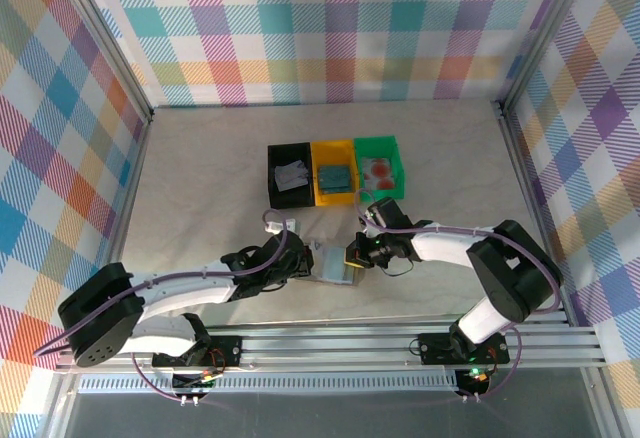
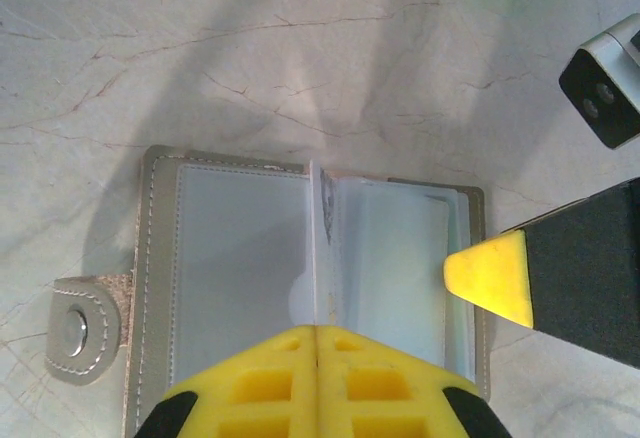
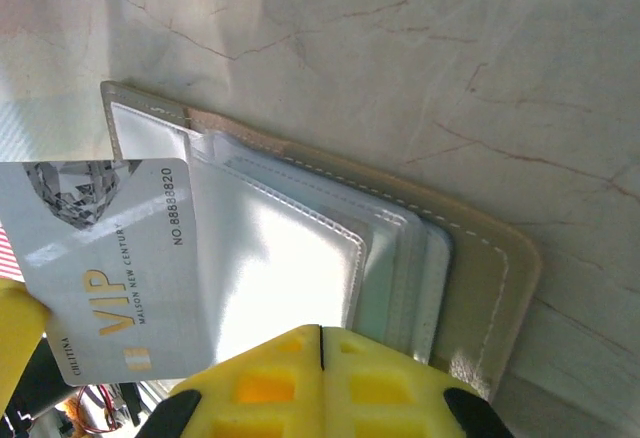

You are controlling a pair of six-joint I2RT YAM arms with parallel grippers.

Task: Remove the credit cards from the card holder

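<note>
Credit card (image 3: 110, 258) of whitish-grey plastic stands edge-up over the fold of the grey folding card holder (image 2: 235, 248), pinched, we judge, by the left gripper (image 2: 318, 333). Right gripper (image 3: 320, 336), pressed together, sits at its right panel.

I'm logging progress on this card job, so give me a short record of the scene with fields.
card holder: open, lying flat on the table
VIP card: whitish-grey, on edge over the holder's middle, between the left fingers
left gripper: shut on VIP card
right gripper: shut, tip at the holder's right-hand panel
black tray: greyish card inside
yellow tray: teal card inside
green tray: reddish card inside
</note>
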